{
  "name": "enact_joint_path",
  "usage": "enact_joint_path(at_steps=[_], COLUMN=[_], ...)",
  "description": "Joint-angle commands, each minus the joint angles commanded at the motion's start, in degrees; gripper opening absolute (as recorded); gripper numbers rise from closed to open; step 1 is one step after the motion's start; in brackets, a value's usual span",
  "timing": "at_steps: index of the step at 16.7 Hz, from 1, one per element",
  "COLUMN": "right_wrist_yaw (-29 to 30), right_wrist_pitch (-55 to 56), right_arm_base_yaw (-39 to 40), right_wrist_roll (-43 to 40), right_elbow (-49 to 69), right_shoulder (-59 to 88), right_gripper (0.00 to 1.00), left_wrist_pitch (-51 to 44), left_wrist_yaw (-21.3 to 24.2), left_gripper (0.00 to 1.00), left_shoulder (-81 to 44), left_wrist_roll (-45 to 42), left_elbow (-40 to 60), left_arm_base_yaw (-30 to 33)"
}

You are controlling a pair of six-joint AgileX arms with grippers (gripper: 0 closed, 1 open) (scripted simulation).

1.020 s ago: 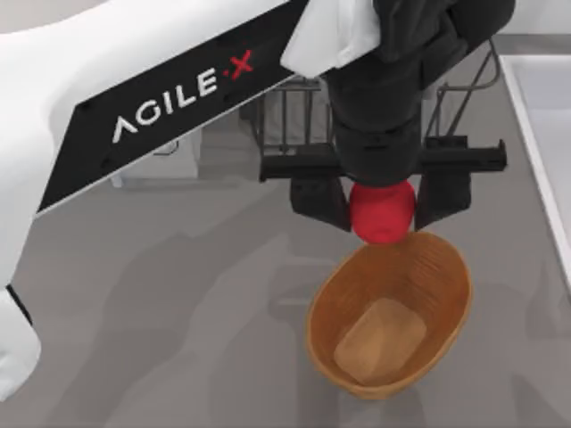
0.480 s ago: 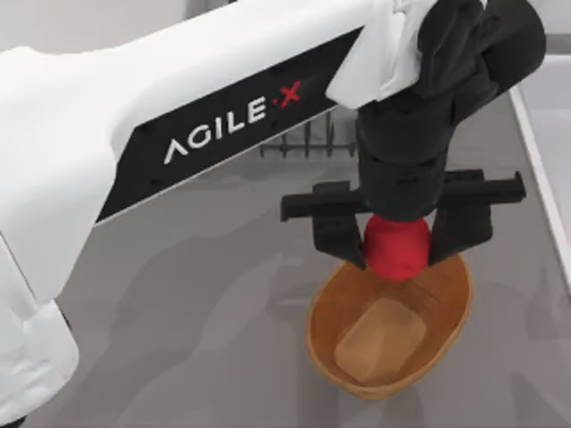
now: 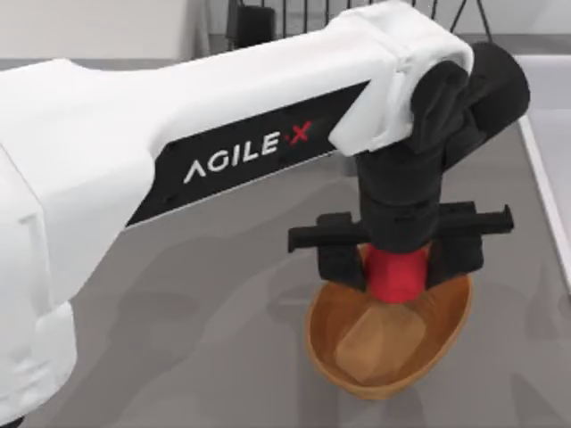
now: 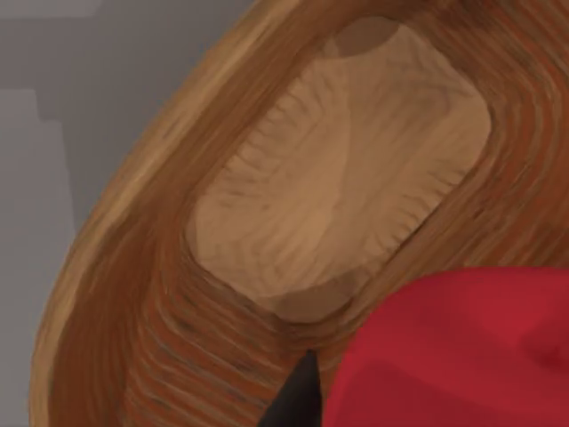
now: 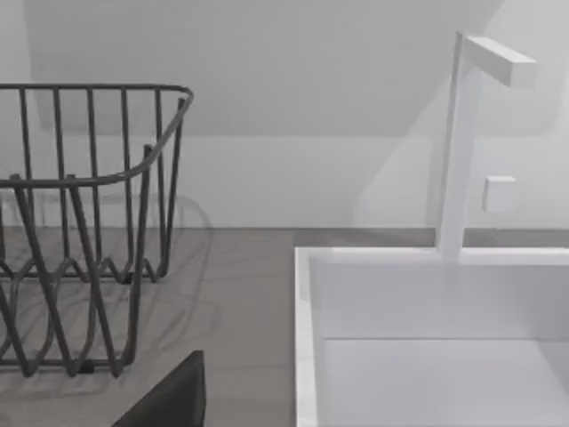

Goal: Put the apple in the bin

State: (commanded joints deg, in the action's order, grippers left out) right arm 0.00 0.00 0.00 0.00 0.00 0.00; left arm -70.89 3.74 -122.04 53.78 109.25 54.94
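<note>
Holding the apple [image 3: 393, 275] tight between both fingers of the left gripper [image 3: 398, 260], jaws pinching its sides. Hanging right over the far end of the bin [image 3: 332, 308], with the red lump just above the rim there, not yet inside. In the left wrist view, looking straight down past the apple [image 4: 462, 351] into the bin [image 4: 107, 294] and its pale flat bottom.

Best next: moving a bit more toward the middle, over the tan floor, going down low, then opening the fingers slowly. Letting go too high or too near the edge risking a bounce out or a tipped basket.

Sitting on a plain grey table [image 3: 196, 303]. Seeing a black wire rack [image 5: 80, 231] at the back, and a white sink [image 5: 307, 294] with a white tap [image 5: 458, 142] at the right side. Resting off to the side, the right arm; cannot tell about its fingers.
</note>
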Motion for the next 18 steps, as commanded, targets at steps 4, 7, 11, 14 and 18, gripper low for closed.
enact_joint_path(at_steps=[4,7,11,14,18], right_wrist_yaw=[0.0,0.0,0.0,0.0,0.0], right_wrist_pitch=[0.0,0.0,0.0,0.0,0.0], right_arm_base_yaw=[0.0,0.0,0.0,0.0,0.0], right_wrist_roll=[0.0,0.0,0.0,0.0,0.0], right_elbow=[0.0,0.0,0.0,0.0,0.0], right_shoulder=[0.0,0.0,0.0,0.0,0.0], right_gripper=[1.00,1.00,1.00,1.00,1.00], left_wrist_pitch=[4.5,4.5,4.5,4.5,4.5], left_wrist_yaw=[0.0,0.0,0.0,0.0,0.0], left_gripper=[0.00,0.00,0.30,0.53,0.83], left_shoulder=[-0.8,-0.8,-0.8,-0.8,-0.8], left_wrist_roll=[0.1,0.1,0.1,0.1,0.1], left_elbow=[-4.6,-4.7,-4.7,-4.7,-4.7], left_arm_base_yaw=[0.6,0.6,0.6,0.6,0.6])
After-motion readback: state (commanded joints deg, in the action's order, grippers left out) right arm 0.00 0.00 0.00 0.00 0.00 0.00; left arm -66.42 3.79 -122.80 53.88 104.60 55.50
